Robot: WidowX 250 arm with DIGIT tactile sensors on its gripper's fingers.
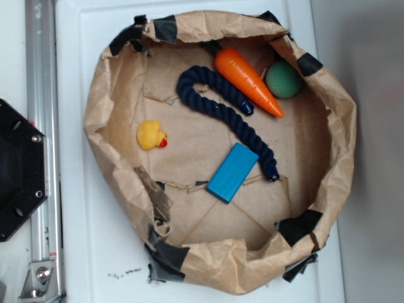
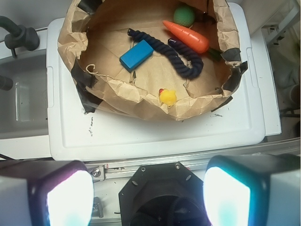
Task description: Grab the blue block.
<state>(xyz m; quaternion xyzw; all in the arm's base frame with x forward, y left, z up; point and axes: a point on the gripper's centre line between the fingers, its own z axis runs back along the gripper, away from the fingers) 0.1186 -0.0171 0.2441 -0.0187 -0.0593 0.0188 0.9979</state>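
Inside the paper bowl (image 1: 101,95), beside the rope (image 1: 221,104), lies the blue block (image 1: 232,172); with jaws spread and empty, the gripper (image 2: 146,197) should descend squarely across its narrow sides.

Orange carrot (image 1: 247,81), green ball (image 1: 283,79), navy rope (image 1: 222,107), yellow duck (image 1: 151,135) in paper basket (image 1: 101,101).

Toys inside a paper basin (image 1: 101,95) on a table (image 1: 82,252).
Block (image 1: 232,172) touching rope (image 1: 221,104); carrot (image 1: 247,81) beside ball (image 1: 283,79); duck (image 1: 151,135) apart, left.
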